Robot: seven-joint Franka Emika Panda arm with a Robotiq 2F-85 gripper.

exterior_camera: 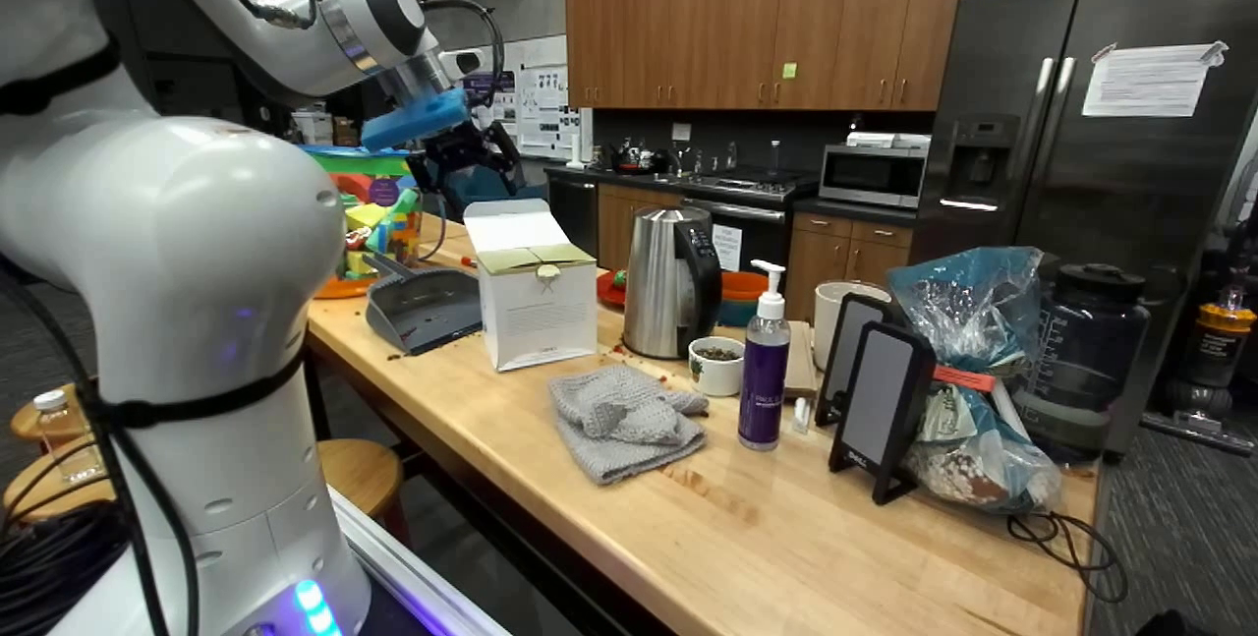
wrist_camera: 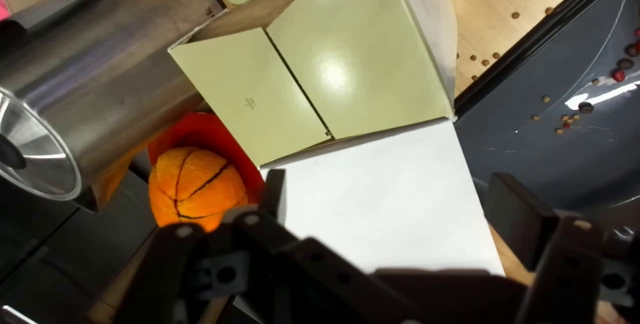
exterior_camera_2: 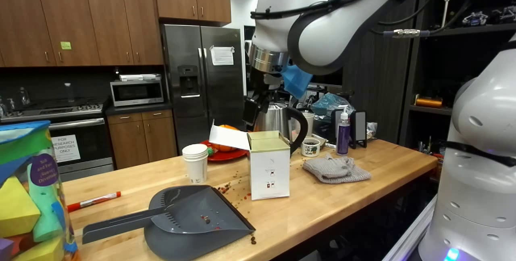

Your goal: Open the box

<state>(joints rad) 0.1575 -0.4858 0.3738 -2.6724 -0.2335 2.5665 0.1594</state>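
Background oven (exterior_camera_2: 94, 144) labelled "FOR RESEARCH PURPOSES ONLY"; speaker (exterior_camera: 880, 400) marked "DELL"; box (exterior_camera_2: 270, 164), lid (exterior_camera_2: 228, 136) folded back; gripper (wrist_camera: 387, 199) spread wide.

The box (exterior_camera: 541, 319) sits on the tabletop (exterior_camera: 747, 528), and in an exterior view it's dustpan (exterior_camera: 447, 307) to the left, kettle (exterior_camera: 651, 287) to the right! Up front lies the cloth (exterior_camera: 629, 425); further right stands the pump bottle (exterior_camera: 764, 380), then the speakers (exterior_camera: 878, 395), with the bag (exterior_camera: 983, 317) beside them. Bits (exterior_camera_2: 207, 219) lie in the dustpan; in an exterior view, cups (exterior_camera_2: 195, 164) stand behind it. And over the box's lid (wrist_camera: 380, 214) hangs the claw (wrist_camera: 392, 196)!
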